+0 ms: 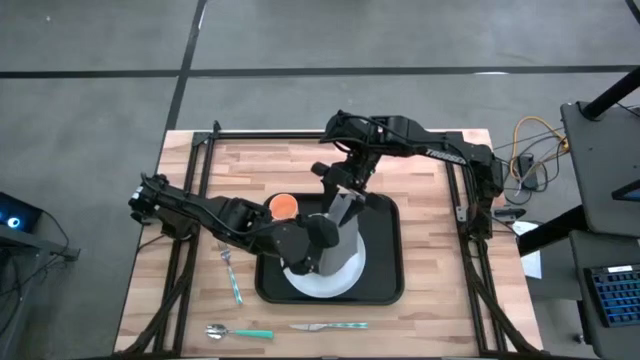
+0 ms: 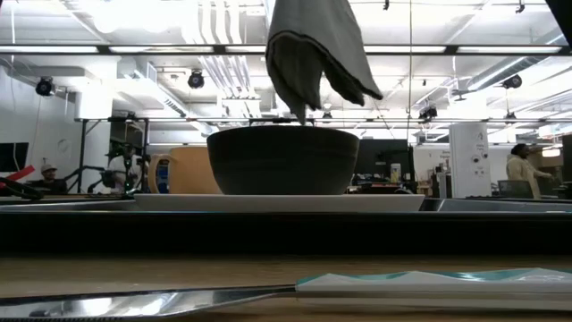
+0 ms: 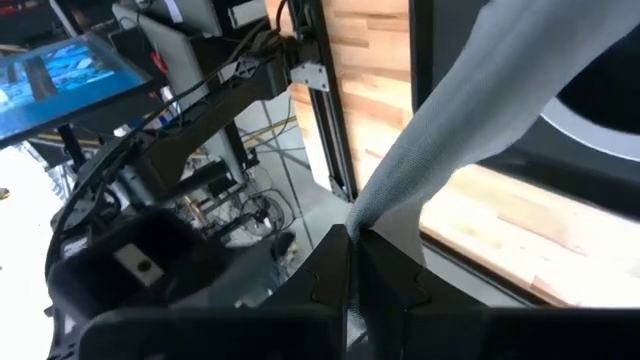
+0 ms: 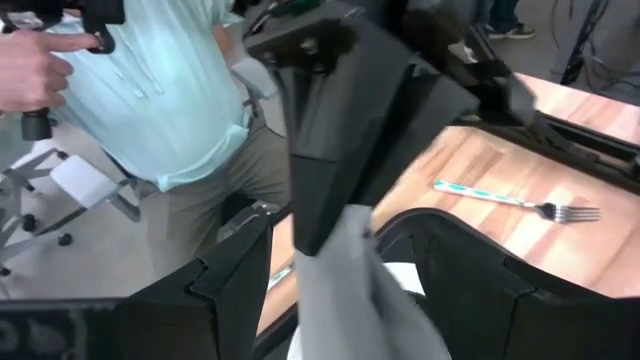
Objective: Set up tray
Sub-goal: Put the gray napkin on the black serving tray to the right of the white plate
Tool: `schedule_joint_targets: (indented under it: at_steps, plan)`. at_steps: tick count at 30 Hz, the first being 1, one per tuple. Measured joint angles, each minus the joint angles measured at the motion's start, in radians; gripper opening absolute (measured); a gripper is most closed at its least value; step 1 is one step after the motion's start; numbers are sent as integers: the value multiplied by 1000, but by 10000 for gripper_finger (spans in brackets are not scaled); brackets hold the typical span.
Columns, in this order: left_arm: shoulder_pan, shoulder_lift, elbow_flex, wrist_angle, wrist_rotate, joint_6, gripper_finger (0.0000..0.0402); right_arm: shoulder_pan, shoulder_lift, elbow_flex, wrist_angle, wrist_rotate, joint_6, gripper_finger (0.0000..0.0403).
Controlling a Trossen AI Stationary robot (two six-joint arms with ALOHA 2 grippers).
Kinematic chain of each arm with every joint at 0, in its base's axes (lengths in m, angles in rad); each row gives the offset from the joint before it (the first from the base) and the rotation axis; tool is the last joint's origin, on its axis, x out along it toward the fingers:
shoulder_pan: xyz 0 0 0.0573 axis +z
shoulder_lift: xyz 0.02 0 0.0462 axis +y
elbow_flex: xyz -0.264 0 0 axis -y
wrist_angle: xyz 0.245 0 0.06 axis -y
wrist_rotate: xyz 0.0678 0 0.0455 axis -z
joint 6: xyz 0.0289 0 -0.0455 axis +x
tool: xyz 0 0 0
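A: Desk is carrying the tray at its middle, with plate and bowl lying inside.

B: Left gripper fingers are clenching the grey napkin above; right gripper fingers are spreading around it.

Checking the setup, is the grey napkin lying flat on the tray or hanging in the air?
Hanging: the grey napkin dangles from the shut left pincer, above the bowl.

We are seeing the grey napkin running off the low view's top edge, and the arms are hiding much of the white plate.
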Motion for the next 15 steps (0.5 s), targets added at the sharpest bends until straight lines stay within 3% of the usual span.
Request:
schedule_joint_targets:
  at_steps: [15]
  plan:
    - [-13,-3,1,-4,-7,-1,0,-16,0,-51,-68,-3,-63,225]
